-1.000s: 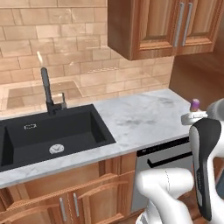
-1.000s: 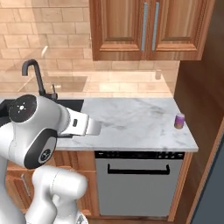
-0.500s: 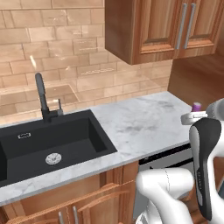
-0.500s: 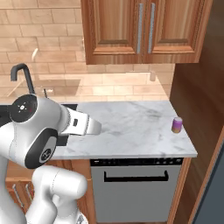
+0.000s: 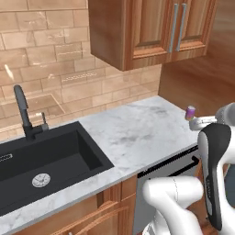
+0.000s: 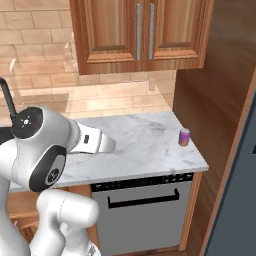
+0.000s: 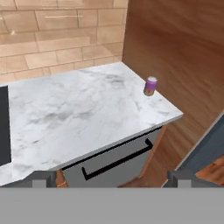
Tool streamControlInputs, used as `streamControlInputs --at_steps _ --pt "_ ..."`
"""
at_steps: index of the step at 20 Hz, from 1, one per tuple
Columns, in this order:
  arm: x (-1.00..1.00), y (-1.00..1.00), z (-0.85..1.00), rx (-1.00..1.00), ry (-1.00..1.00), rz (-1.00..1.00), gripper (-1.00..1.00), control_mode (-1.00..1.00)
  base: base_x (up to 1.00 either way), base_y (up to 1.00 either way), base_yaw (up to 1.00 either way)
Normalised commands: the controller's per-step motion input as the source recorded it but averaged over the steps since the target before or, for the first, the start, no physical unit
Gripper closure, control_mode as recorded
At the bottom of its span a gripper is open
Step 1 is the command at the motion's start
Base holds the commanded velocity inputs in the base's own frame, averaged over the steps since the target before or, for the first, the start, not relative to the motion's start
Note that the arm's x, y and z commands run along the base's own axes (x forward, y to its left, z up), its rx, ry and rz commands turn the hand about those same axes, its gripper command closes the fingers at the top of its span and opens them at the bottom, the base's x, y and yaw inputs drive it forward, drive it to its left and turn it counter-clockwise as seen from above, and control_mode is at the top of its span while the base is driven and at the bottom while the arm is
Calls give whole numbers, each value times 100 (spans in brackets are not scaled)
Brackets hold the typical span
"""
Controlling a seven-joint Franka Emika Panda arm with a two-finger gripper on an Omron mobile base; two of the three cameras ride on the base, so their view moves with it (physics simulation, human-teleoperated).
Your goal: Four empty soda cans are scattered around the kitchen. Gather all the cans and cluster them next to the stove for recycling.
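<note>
A single soda can [image 6: 184, 137] stands upright on the marble counter [image 6: 145, 150], close to its right end beside the wooden side panel [image 6: 210, 115]; it is small, pink-purple with a yellowish base and a pale top, well apart from the black sink [image 5: 41, 165]
</note>
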Motion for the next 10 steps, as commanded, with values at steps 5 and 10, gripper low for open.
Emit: streamControlInputs --at_steps 5,10 --pt "0 0 0 0 0 0 -100 100 12 0 -28" --pt "28 0 -2 0 11 -21 -100 -100 3 0 -6"
